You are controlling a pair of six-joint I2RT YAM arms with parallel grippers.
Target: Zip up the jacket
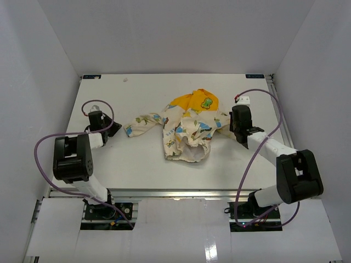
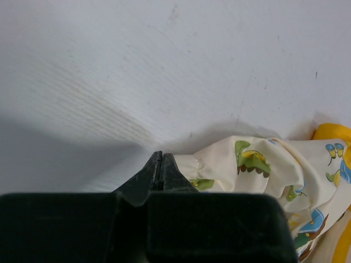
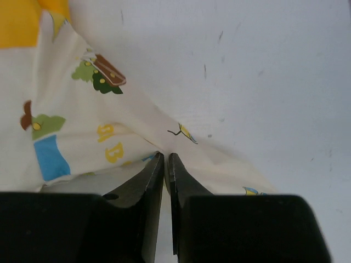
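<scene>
As far as I can see from where I'm standing, the zipping hasn't really started. The small cream cloth hooded jacket with the little green, blue and yellow cartoon prints [image 1: 189,134] is lying in a crumpled heap around the middle of the white desk [image 1: 137,93]. Its yellow-orange hood lining [image 1: 194,101] is turned toward the far side, and one sleeve [image 1: 143,121] is flung out to the left. The bottom edge [image 1: 189,153] is bunched up and folded over on itself. I can't pick out a zip line at all, open or closed (the front is just too rumpled).

The left claw [image 2: 160,164] has its two black tips pressed flat together with nothing between them. It sits over bare desk just beside the end of that outstretched sleeve, and I don't think it's touching.

The right claw [image 3: 166,160] is on the other side of the heap. Its tips are drawn in to a thin sliver of a gap, right at the edge of the printed cloth. I honestly can't tell whether a fold is caught in there or the tips are only resting against it.

My guess at what's left is basically everything:
- spread the thing out flat
- find the two front edges and the slider
- pin the bottom with one arm while the other pulls up toward the hood
</scene>
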